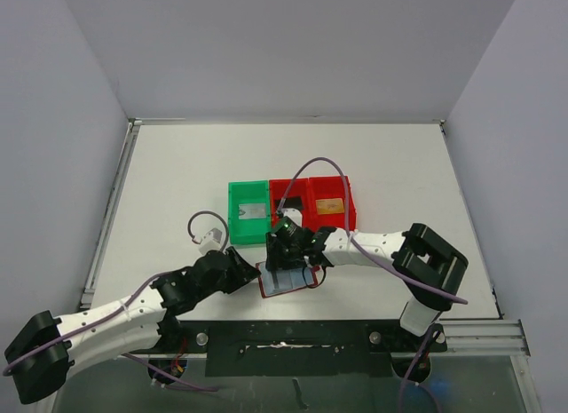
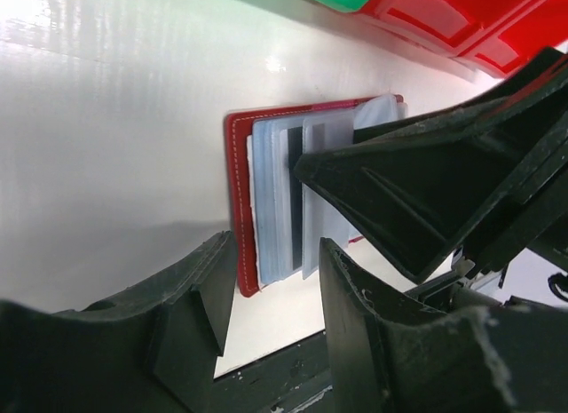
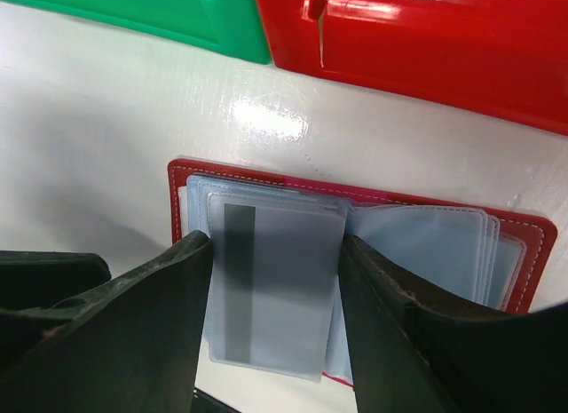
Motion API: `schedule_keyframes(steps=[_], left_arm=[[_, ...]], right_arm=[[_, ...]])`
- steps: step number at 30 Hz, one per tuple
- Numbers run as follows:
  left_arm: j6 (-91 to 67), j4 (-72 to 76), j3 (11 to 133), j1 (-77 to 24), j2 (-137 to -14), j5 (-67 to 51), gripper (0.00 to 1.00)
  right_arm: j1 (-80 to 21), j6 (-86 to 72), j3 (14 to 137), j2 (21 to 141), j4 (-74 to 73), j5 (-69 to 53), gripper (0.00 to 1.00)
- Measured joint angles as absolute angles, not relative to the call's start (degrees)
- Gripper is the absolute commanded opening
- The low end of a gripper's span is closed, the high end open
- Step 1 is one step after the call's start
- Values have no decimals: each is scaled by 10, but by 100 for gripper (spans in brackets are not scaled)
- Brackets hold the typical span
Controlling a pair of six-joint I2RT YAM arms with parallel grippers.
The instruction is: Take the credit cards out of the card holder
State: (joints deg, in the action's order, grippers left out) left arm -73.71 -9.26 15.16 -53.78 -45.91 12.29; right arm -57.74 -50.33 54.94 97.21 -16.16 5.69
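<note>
The card holder (image 3: 188, 178), stitched dark red leather with frosted pale blue sleeves, is being shown lying open and flat on the glossy white table (image 3: 89, 120), lower centre of the top view, long axis left to right. A silver-grey credit card (image 3: 284, 297), dark stripe down its left side, is being flanked along both long edges by the right gripper (image 3: 275, 244); a firm clamp cannot be told. The left gripper (image 2: 277, 253) is being held partly spread at the holder's red edge.

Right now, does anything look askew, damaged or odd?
The card holder lies tilted near the front edge of the table, its clear sleeves fanned unevenly. The middle red bin shows a slit in its wall, possibly a crack or a moulded slot. Nothing is spilled.
</note>
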Motion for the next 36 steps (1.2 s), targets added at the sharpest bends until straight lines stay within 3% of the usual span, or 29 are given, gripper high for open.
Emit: schedule_keyframes(steps=[10,25,33,36], left_arm=[[-713,-1,150,-537,-494,70,46],[-719,194,108,-535,-611,-7,46],[-722,249,105,-535,-664,-19,38],[-720,265,105,-535,-675,-23,35]], right_arm=[[-555,-514,509,951,-109,8,43],[-548,-517,502,948,-98,-7,43],[-547,-519,501,948,-96,-11,43],[-546,-519,501,947,-96,-13,52]])
